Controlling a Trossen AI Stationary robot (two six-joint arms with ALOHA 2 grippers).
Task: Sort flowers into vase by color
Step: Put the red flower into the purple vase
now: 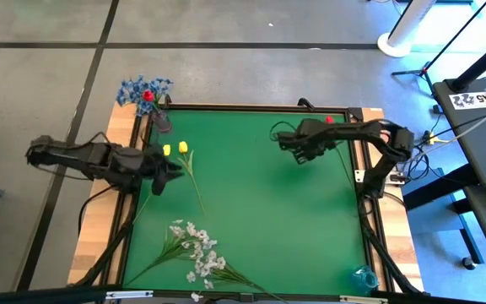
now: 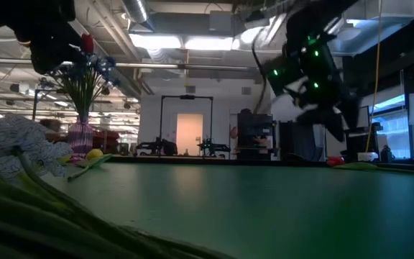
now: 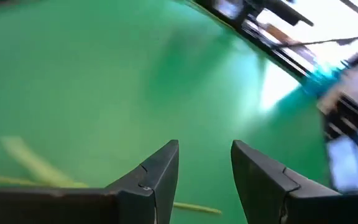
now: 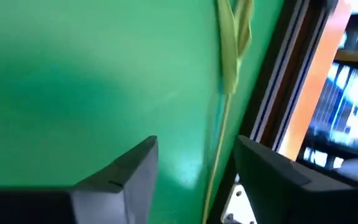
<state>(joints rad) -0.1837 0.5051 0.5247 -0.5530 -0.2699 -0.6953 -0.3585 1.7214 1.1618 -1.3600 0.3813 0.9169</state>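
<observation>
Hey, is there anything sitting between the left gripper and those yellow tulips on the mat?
Nothing visible. The left gripper, open and empty, hangs right beside the yellow tulips, with only bare green mat between them.

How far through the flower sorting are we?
Done: blue sprigs and a red bud stand in the vase. In hand: nothing; the left gripper hangs open by the yellow tulips, the right gripper is open over a stem. Left: yellow tulips, white sprays and a red tulip.
</observation>
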